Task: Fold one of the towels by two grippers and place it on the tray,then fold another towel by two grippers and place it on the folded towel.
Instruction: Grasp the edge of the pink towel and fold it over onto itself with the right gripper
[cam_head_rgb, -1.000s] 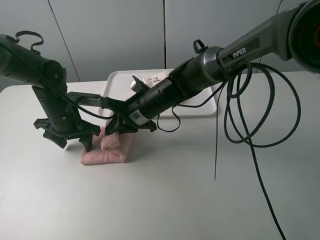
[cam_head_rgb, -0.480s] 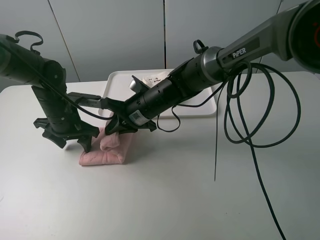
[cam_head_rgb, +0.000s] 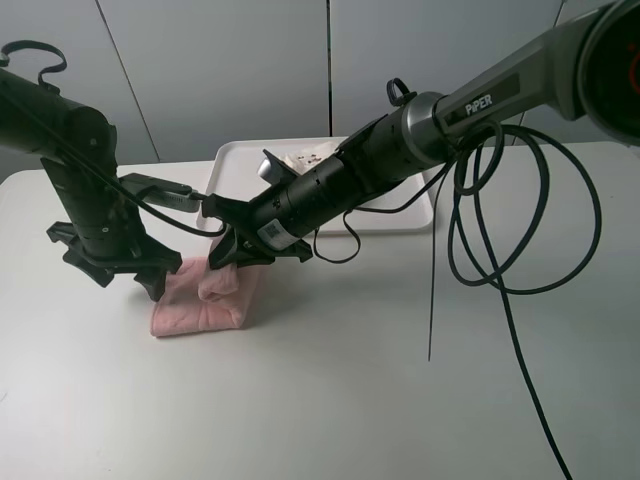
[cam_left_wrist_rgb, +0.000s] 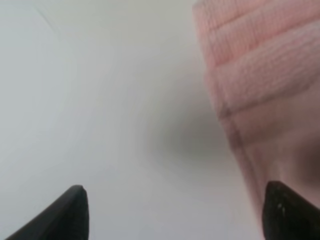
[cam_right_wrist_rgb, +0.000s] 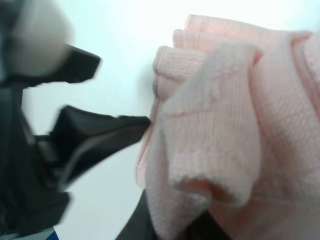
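On the white table's left side, the black left gripper (cam_head_rgb: 118, 268) is held wide open beside the folded pale pink terry towel (cam_head_rgb: 200, 305); soft and floppy, it is pinched at a raised fold by the closed right gripper (cam_head_rgb: 232, 257), short of the flat white plastic tray (cam_head_rgb: 232, 158).

Right arm (cam_head_rgb: 500, 95) casing: "PiPER" in white letters on the grey upper link, seen from the exterior high view
Right arm wrist section (cam_head_rgb: 268, 232): a small white sticker with dark print, too small to read
Item on the tray (cam_head_rgb: 420, 215): a white towel (cam_head_rgb: 305, 158) with faint dark and reddish marks, not legible
Left wrist view: no text to read
Right wrist view: no text to read
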